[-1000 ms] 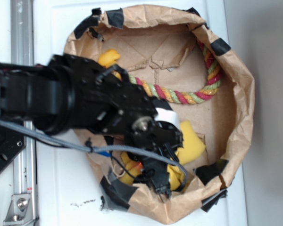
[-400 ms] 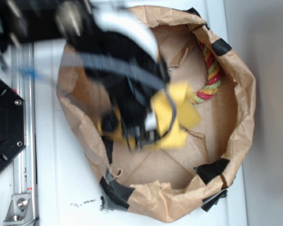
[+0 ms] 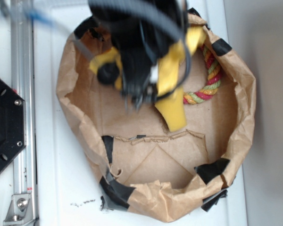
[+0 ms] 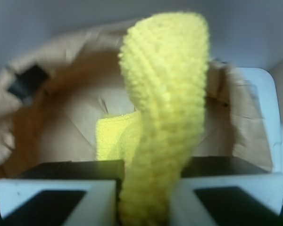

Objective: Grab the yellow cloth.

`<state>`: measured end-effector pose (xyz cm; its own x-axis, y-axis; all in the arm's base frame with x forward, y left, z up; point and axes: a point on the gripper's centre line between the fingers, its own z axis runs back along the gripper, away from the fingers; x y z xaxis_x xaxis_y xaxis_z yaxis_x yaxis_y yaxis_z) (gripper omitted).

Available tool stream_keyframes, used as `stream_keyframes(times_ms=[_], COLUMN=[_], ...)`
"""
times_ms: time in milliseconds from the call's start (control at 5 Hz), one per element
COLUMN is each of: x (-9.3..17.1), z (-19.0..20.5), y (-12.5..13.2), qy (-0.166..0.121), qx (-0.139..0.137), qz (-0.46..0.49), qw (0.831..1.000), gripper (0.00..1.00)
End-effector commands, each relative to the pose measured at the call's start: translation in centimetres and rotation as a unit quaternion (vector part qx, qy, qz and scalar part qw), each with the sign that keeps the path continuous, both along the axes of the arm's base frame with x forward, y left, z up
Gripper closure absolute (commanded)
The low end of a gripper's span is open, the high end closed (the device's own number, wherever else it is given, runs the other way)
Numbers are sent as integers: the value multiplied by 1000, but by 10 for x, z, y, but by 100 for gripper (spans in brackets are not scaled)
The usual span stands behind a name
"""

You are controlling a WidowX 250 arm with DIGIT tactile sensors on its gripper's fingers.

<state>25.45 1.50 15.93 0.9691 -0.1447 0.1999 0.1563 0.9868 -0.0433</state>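
Note:
The yellow cloth (image 3: 172,110) is a fuzzy bright yellow rag. It hangs in a long fold from my gripper (image 3: 140,92) above the inside of the brown paper bag (image 3: 245,108). In the wrist view the cloth (image 4: 165,94) fills the middle and is pinched between my two white fingers (image 4: 104,202), with the gripper (image 4: 148,200) shut on it. A paler yellow fold (image 4: 114,137) shows behind it. In the exterior view the gripper is blurred and sits over the far half of the bag.
A red, green and yellow rope (image 3: 211,77) lies against the bag's far right wall. Black tape patches (image 3: 212,170) mark the bag's rim. A metal rail (image 3: 21,94) and a black plate (image 3: 2,127) stand to the left on the white table.
The gripper has risen from the bag's near floor and swung to the far side, with the yellow cloth lifted and now dangling from it.

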Motion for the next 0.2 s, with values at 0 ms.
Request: stream_keyframes(times_ms=[0], x=[-19], z=[-13], y=[-10], qy=[47], qx=[2], qz=[-46], qw=[998], gripper=[100])
